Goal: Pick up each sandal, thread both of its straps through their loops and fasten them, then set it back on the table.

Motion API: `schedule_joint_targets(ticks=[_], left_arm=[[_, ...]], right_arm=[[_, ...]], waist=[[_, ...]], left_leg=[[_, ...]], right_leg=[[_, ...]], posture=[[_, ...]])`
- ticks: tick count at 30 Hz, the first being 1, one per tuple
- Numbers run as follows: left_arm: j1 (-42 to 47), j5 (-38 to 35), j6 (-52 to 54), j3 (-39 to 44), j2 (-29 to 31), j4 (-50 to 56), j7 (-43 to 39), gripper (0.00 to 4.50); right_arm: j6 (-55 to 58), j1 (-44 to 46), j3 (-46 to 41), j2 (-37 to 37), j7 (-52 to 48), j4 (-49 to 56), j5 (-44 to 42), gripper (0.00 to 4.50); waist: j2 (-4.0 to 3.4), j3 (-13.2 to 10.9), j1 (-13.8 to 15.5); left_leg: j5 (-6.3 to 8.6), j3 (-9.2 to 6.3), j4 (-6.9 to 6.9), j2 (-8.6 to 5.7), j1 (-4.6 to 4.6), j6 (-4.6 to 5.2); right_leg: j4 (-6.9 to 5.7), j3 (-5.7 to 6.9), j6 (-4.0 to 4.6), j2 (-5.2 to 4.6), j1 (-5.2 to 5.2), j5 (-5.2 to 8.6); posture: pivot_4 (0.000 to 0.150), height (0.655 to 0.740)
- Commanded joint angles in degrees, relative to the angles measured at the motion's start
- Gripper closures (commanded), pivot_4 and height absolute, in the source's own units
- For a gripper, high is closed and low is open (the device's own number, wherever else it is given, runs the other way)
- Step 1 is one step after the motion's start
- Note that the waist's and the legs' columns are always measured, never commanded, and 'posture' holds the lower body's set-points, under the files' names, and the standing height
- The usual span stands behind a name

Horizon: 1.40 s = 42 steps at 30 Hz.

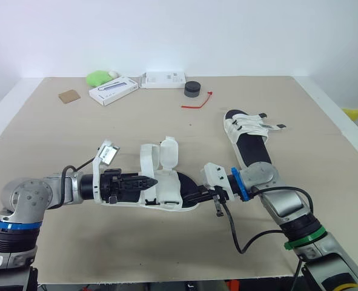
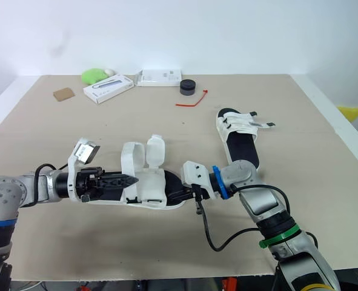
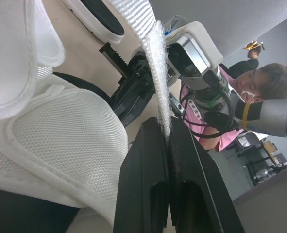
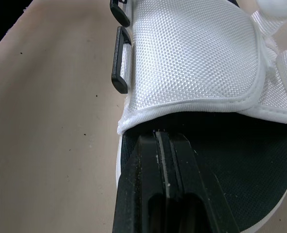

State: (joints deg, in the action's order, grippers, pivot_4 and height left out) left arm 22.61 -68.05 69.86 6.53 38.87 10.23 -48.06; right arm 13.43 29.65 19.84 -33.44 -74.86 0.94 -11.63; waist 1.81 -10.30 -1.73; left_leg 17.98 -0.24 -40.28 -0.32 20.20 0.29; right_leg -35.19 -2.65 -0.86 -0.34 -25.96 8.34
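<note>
The left gripper (image 1: 149,181) is pinched tight on a white hook-and-loop strap (image 3: 150,53) of the white mesh sandal with a black footbed (image 1: 165,189). This sandal lies sole-down on the beige table (image 1: 106,133), near the front edge and between the two arms. In the left wrist view the strap rises from between the two black fingers (image 3: 138,184) with its fuzzy face showing. The head views show one white strap end standing up free over the sandal's upper. The right gripper (image 1: 189,195) reaches in from the toe side. Its fingers (image 4: 141,184) are pressed together with nothing visible between them, and their tips are over the black footbed just in front of the mesh upper; whether they touch it I cannot tell. Two black plastic loops (image 4: 119,68) sit along one side edge of the upper. A second white sandal with a black footbed (image 1: 247,140) lies flat well apart, farther back on the right, its straps across the upper with their dark tips pointing right. Along the far side of the table are a green soft lump (image 1: 99,77), a flat white box with a bluish print (image 1: 112,90), a white carton (image 1: 164,79), a black round puck (image 1: 192,90), a red cable tie (image 1: 198,103) and a brown cardboard square (image 1: 69,96). A person in a pink top (image 3: 226,141) sits beyond the right arm.
</note>
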Motion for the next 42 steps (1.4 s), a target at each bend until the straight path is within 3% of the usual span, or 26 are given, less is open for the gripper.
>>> schedule_joint_targets(ticks=[1, 13, 28, 35, 38, 40, 42], left_arm=[[-0.5, 2.8, -2.1, -1.2, 0.2, 1.6, -1.0, 4.48], [0.6, 8.5, -6.0, -3.5, -1.6, -0.2, -2.4, 4.48], [-1.4, 13.4, -9.1, -7.9, 2.3, 8.0, -8.1, 4.48], [-1.8, 15.2, -10.0, -7.7, 1.9, 6.5, -6.5, 4.48], [-1.8, 15.9, -11.4, -8.0, 2.7, 7.4, -8.2, 3.77], [-1.4, 16.0, -12.6, -7.5, 3.5, 8.6, -9.6, 2.82], [-0.2, 15.5, -12.7, -6.3, 3.4, 8.1, -9.4, 2.82]], right_arm=[[-0.3, 0.6, -0.3, 0.0, -0.1, 1.0, -0.1, 4.50], [-0.2, 0.7, -0.3, 0.0, 0.0, 0.9, 0.1, 4.50], [-0.4, 0.8, -0.2, 0.2, 0.0, 0.7, 0.2, 4.50], [-0.3, 0.8, -0.2, 0.1, -0.2, 0.7, 0.2, 4.50], [-0.4, 0.8, -0.1, 0.1, -0.2, 0.6, 0.3, 4.50], [-0.5, 0.8, -0.1, 0.1, -0.2, 0.6, 0.3, 4.50], [-0.5, 0.8, -0.1, 0.1, -0.3, 0.5, 0.4, 4.50]], waist=[[0.00, 0.0, 0.0], [0.00, 0.0, 0.0], [0.00, 0.0, 0.0], [0.00, 0.0, 0.0], [0.00, 0.0, 0.0], [0.00, 0.0, 0.0], [0.00, 0.0, 0.0]], left_leg=[[0.00, 0.00, 0.00, 0.00, 0.00, 0.00], [0.00, 0.00, 0.00, 0.00, 0.01, 0.00], [0.00, 0.01, 0.00, 0.00, 0.02, 0.00], [0.00, 0.01, 0.00, 0.02, 0.01, 0.00], [0.00, 0.02, 0.00, 0.02, 0.01, 0.00], [0.00, 0.02, 0.00, 0.03, 0.01, 0.00], [0.00, 0.02, 0.00, 0.02, 0.01, 0.00]], right_leg=[[0.00, 0.00, 0.00, 0.00, 0.00, 0.00], [0.00, -0.01, 0.00, 0.00, 0.00, 0.00], [0.01, -0.02, -0.02, -0.02, -0.01, 0.01], [0.02, -0.01, -0.01, 0.03, -0.01, 0.01], [0.02, -0.01, -0.01, 0.05, 0.00, 0.00], [0.02, -0.01, -0.01, 0.05, -0.01, 0.01], [0.02, -0.01, -0.01, 0.04, 0.00, 0.00]], posture=[[0.150, 0.7400], [0.150, 0.7400], [0.150, 0.7400], [0.150, 0.7400], [0.150, 0.7400], [0.150, 0.7400], [0.150, 0.7400]])
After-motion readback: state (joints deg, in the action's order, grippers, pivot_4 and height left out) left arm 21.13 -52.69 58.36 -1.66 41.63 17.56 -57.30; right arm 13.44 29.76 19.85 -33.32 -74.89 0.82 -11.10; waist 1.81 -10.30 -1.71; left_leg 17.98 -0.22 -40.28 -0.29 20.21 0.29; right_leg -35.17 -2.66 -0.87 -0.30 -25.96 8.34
